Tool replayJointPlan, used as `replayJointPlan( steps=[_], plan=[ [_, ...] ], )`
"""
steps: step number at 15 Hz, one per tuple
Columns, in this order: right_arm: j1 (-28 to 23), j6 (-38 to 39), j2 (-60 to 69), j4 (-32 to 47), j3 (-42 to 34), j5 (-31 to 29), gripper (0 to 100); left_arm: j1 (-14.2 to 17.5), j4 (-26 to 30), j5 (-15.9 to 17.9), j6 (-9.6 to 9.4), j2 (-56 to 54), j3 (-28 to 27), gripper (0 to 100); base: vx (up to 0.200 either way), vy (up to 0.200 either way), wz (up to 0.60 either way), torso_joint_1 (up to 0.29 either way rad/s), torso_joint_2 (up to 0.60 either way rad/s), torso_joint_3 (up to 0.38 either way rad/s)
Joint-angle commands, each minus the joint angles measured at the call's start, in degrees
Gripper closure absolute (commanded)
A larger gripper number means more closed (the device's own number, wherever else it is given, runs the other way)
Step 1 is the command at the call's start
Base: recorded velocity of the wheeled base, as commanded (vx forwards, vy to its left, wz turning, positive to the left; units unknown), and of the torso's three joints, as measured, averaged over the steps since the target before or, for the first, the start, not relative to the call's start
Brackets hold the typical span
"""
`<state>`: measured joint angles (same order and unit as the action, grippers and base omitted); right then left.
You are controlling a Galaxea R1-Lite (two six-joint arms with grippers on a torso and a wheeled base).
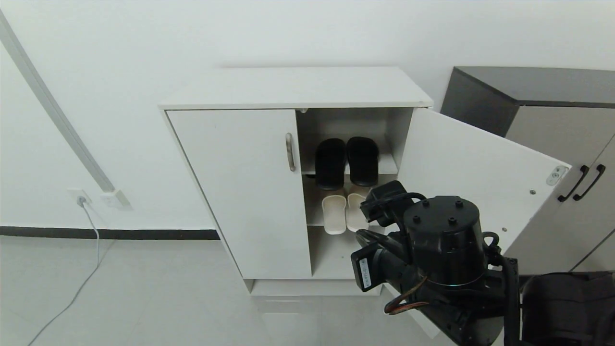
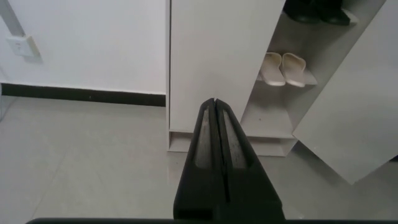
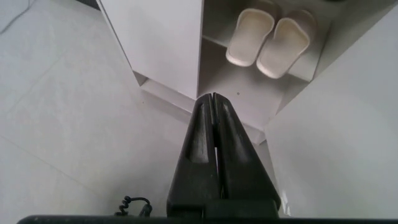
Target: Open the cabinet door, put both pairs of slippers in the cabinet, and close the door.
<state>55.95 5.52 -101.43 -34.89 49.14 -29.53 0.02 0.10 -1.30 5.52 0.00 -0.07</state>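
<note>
The white cabinet has its right door swung open and its left door closed. A black pair of slippers lies on the upper shelf, and a white pair on the shelf below. My right arm hangs in front of the open compartment, beside the open door. Its gripper is shut and holds nothing, above the floor just in front of the cabinet's base, below the white slippers. My left gripper is also shut and holds nothing, farther back from the cabinet, with the white slippers beyond it.
A dark grey cabinet stands right behind the open door. A wall socket with a cable running down to the floor is at the left. Bare light floor lies in front of the cabinet.
</note>
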Motion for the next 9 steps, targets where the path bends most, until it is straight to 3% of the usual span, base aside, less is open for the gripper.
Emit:
replayJointPlan(
  steps=[1,9],
  plan=[
    [0.03,0.01,-0.09,0.00,-0.01,-0.01,100,0.06,-0.01,-0.01,0.01,0.00,-0.01,100,0.000,0.000,0.00,0.159,-0.48,-0.325],
    [-0.06,0.01,-0.09,0.00,-0.27,-0.01,100,0.06,-0.01,-0.01,0.01,0.00,-0.01,100,0.000,0.000,0.00,0.190,-0.50,-0.316]
  ],
)
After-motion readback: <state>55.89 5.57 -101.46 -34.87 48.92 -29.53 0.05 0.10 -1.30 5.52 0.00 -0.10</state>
